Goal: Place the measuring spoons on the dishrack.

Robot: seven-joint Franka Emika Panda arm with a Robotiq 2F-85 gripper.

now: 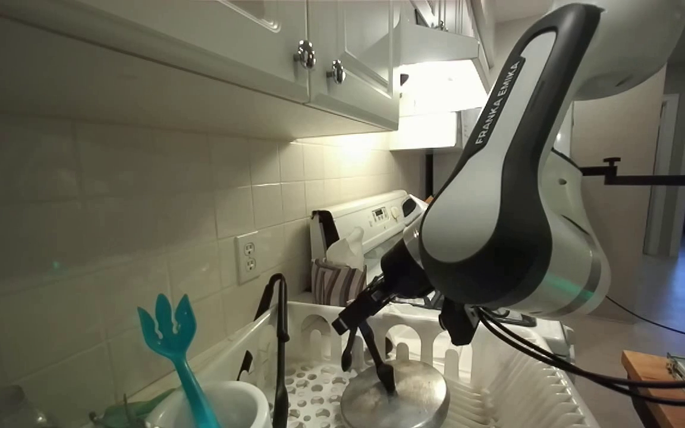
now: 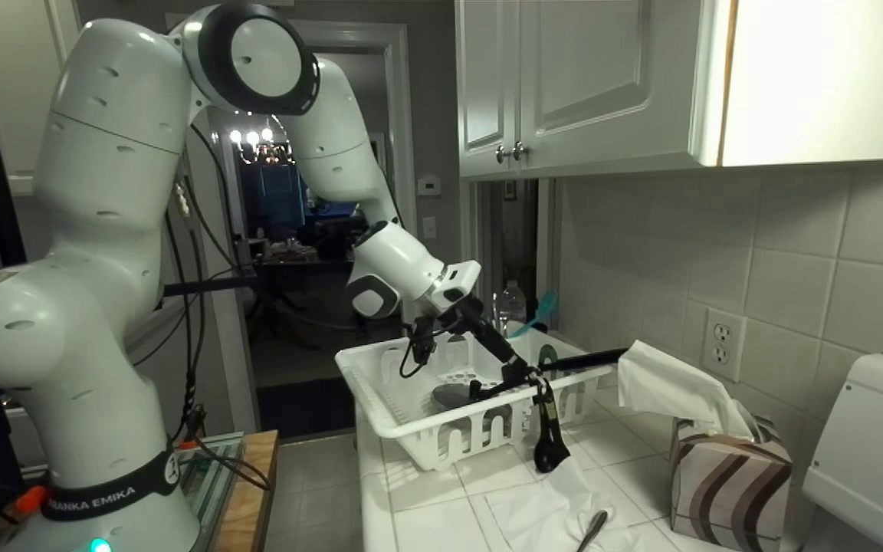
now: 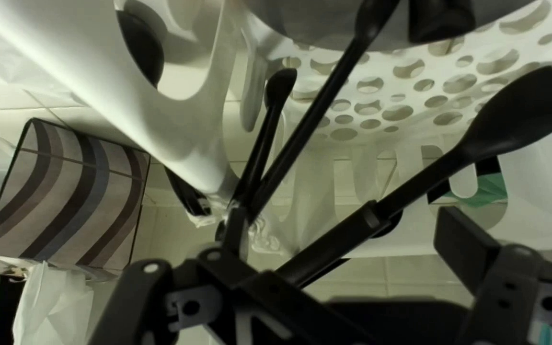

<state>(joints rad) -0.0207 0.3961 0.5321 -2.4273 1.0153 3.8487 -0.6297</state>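
Note:
The measuring spoons are a dark bunch draped over the rim of the white dishrack. Some hang outside the rack above the counter; others point inward over the steel lid, as the spoons also show in an exterior view and the wrist view. Their joined end lies at the rim. My gripper is above that rim, slanting down. In the wrist view my gripper has its fingers wide apart. One fingertip is right by the joined end and partly covers it; I cannot tell whether they touch.
A round steel lid lies in the rack. A long black utensil leans across the rim, its handle passing between my fingers' lines of sight. A teal fork stands in a white cup. A striped tissue box stands beside the rack.

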